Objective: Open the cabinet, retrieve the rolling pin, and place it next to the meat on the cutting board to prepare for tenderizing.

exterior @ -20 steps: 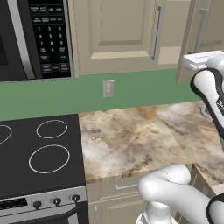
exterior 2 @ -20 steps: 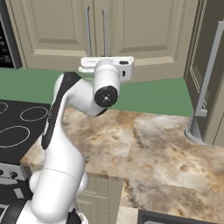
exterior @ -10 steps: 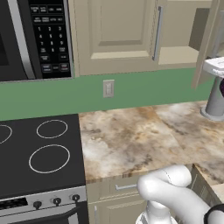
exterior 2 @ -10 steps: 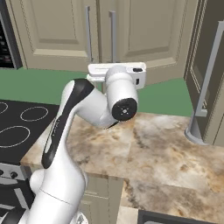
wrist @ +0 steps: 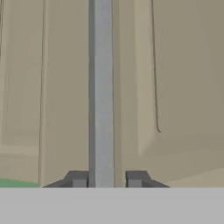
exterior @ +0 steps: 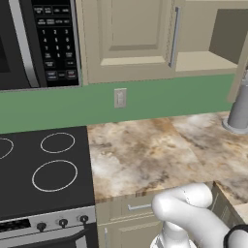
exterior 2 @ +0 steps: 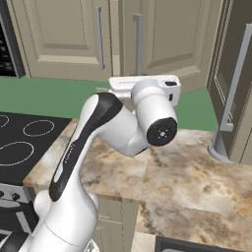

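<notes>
Since the earlier frames: right cabinet door swung from barely ajar to well open, my arm drawn rightward with it. Claw [wrist: 104, 180]: fingers spread either side of the silver bar handle [wrist: 102, 87], pads close to it; I cannot tell whether they touch. Cabinet [exterior: 131, 38]: left door shut; right side shows an open bay and bare shelf in the left base view. Rolling pin, meat, cutting board: unlocated. Tabletop [exterior 2: 197, 182]: marbled, a grey post standing at its far right. Step in hand, by my judgement: opening, nearly done. Next move calls for freeing the handle, backing clear of the door, then searching the bay for the pin.
</notes>
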